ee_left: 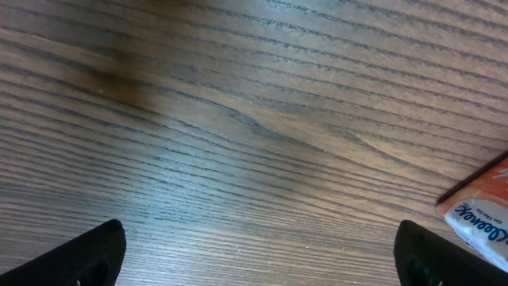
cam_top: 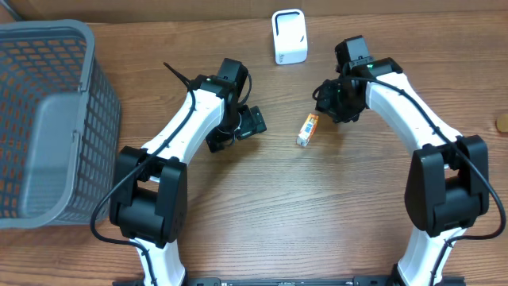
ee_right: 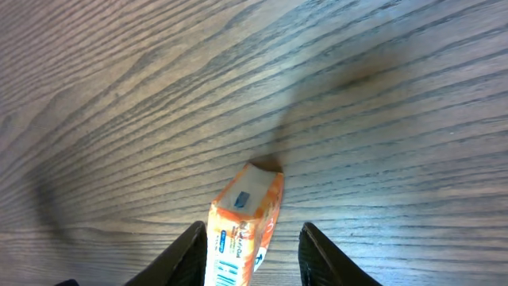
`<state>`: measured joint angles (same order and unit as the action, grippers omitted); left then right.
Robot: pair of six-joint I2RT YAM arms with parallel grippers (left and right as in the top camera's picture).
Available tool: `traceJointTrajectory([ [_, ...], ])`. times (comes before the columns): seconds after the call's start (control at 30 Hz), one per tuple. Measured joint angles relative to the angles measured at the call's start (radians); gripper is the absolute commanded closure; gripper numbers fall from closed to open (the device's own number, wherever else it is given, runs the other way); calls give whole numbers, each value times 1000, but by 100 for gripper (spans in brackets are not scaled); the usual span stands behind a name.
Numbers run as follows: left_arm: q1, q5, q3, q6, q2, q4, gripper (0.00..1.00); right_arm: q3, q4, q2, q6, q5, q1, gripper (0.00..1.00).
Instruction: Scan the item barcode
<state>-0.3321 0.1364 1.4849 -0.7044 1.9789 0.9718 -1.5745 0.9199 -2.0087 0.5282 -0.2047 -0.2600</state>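
The item is a small orange and white packet (cam_top: 308, 129) lying on the wooden table, just left of my right gripper (cam_top: 329, 102). In the right wrist view the packet (ee_right: 246, 214) sits between the fingers of the right gripper (ee_right: 252, 232), and a blue barcode (ee_right: 230, 274) shows on its near side. The left finger (ee_right: 190, 254) is above the packet. The right finger (ee_right: 321, 258) stands clear of it with a gap, so the jaws are not closed on it. My left gripper (ee_left: 258, 242) is wide open over bare wood, with a corner of the packet (ee_left: 480, 210) at its right edge.
A white boxy scanner-like device (cam_top: 289, 36) stands at the back of the table, beyond the packet. A grey plastic basket (cam_top: 48, 119) fills the far left. The left gripper (cam_top: 238, 127) hangs left of the packet.
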Motion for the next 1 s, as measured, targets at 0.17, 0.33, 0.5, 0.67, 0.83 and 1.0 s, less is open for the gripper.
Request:
traceJointTrajectory([
  [0.17, 0, 0, 0, 0, 0, 1, 0, 4, 11, 0, 5, 39, -30, 63],
  [0.33, 0, 0, 0, 0, 0, 1, 0, 11, 14, -6, 46, 53, -43, 69],
  [0.5, 0, 0, 0, 0, 0, 1, 0, 12, -14, -15, 63, 35, -60, 69],
  [0.67, 0, 0, 0, 0, 0, 15, 0, 12, -41, -17, 76, 22, -130, 69],
  [0.83, 0, 0, 0, 0, 0, 27, 0, 12, -54, -31, 82, 33, -195, 72],
  [1.0, 0, 0, 0, 0, 0, 34, 0, -10, 39, -32, 48, 118, -193, 69],
])
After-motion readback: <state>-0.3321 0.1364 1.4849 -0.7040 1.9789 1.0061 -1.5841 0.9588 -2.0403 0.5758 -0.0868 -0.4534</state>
